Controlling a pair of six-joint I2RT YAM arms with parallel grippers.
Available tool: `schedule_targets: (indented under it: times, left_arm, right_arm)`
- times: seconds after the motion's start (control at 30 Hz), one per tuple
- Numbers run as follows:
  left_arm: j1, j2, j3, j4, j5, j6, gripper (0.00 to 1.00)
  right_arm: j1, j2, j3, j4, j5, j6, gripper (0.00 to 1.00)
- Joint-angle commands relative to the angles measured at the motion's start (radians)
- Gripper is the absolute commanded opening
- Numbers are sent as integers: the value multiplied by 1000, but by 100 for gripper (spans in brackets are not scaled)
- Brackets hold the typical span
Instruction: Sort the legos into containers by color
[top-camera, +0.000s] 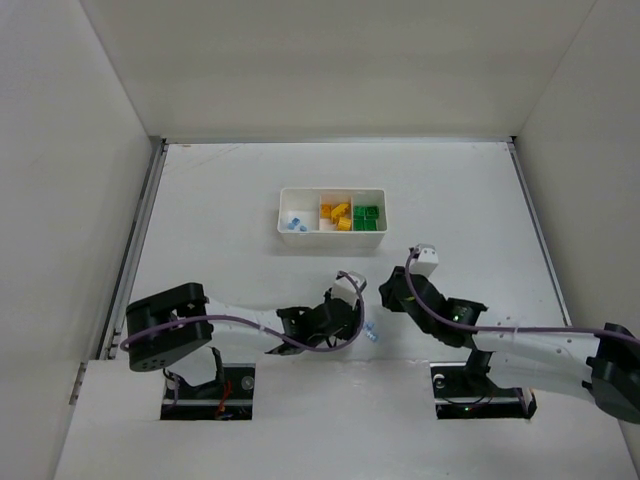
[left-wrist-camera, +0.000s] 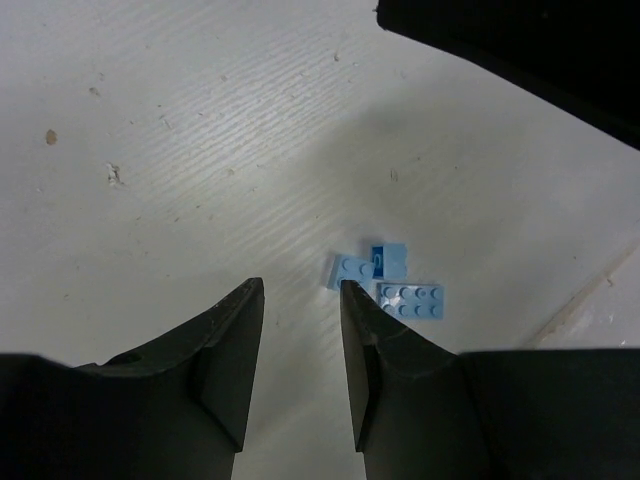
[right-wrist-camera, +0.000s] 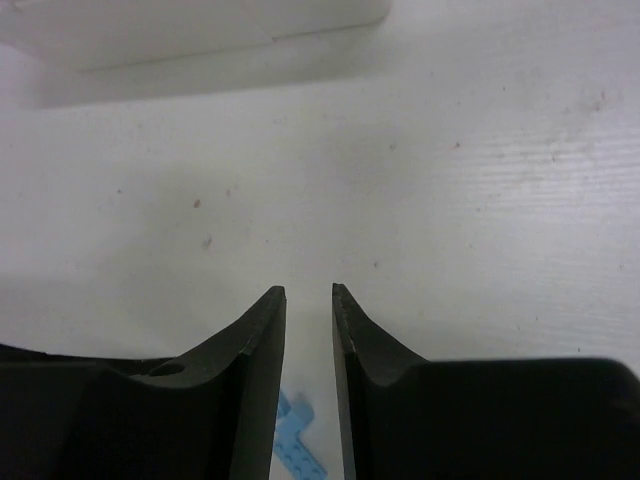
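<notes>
White tray (top-camera: 283, 215) on table (top-camera: 200, 200), bare surface on all sides of it, side walls (top-camera: 60, 150) well apart from its short ends. Inside tray: blue bricks (top-camera: 295, 224) in left compartment, yellow-orange bricks (top-camera: 336, 216) in middle, green bricks (top-camera: 366, 217) in right. Three loose blues (top-camera: 373, 335) on table on near side of tray, well apart from it, roughly in line with its right compartment. Bunched together, touching or almost: small plate (left-wrist-camera: 350, 270), upright piece (left-wrist-camera: 388, 258), longer plate (left-wrist-camera: 412, 300). Both grippers crowded on near side of tray right by that cluster, close to each other, little room there; open surface from there up to tray. Left gripper (left-wrist-camera: 300, 287) low over table, fingers parted a moderate way, nothing between them, released. Right fingertip (left-wrist-camera: 362, 345) at edge of small plate; contact or hairline gap, cannot tell. Black body (left-wrist-camera: 520, 60) across upper right of left wrist view, just past the cluster. Right gripper (right-wrist-camera: 308, 290) aimed toward tray's near wall, well short of it, clean table between. Fingers drawn to a narrow slit, not touching each other, gripping nothing. Loose blues visible through that slit, low in right wrist view, on the side away from tray.
</notes>
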Motion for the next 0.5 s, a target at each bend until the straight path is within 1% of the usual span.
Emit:
schedule_targets:
  times: [0.0,0.13,0.3,0.47]
  left_arm:
    - [-10,8,29,20,27,21,33]
    - [-25,28,40,20,34,26,33]
    - [-33,51,55,27,34,33,33]
    - [-33,84,77,24,35,44,33]
  right_arm:
    - [43,-54,-17,-89,55,116,33]
    - [74,-49,-20,-111,35,129,35]
    - [115,-11,-8,-154,28,141,33]
    - [123,-15,-25,-140,19,155,33]
